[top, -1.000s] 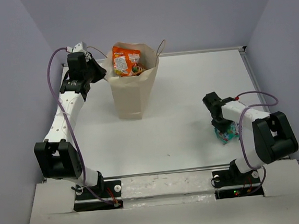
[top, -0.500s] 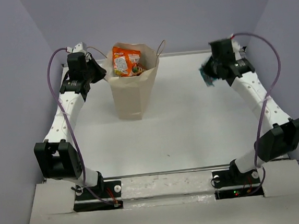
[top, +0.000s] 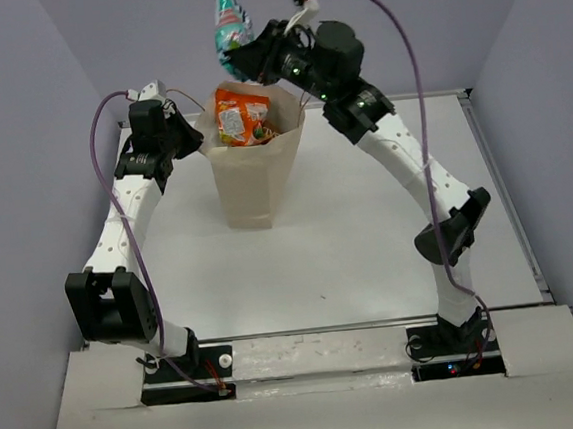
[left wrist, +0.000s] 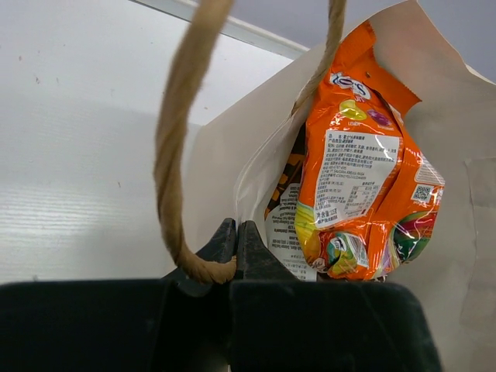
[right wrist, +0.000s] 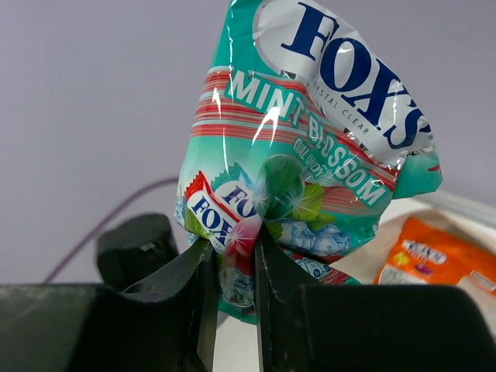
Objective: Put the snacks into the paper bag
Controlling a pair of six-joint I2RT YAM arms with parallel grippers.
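**Progress.** The paper bag (top: 253,177) stands upright at about eleven o'clock from the table's (top: 368,227) middle, mouth open. The large orange-yellow chip bag (top: 242,116) sits inside, its top above the rim. The left wrist view shows a darker packet (left wrist: 280,203) behind it; the rest of the contents are hidden and cannot be counted. The small teal-green packet (top: 231,24) is in the air at twelve o'clock of the bag's mouth, not yet inside. Judgement: it looks like the only snack outside the bag, so the task is near its end.

**Arms.**
- The right arm reaches high toward eleven o'clock. The right gripper (right wrist: 232,263) pinches the teal packet's lower edge, and the packet stands up above the fingers.
- The left arm extends to the bag's nine o'clock side. The left gripper (left wrist: 236,236) is pressed on the bag's rim beside the handle cord (left wrist: 174,155).
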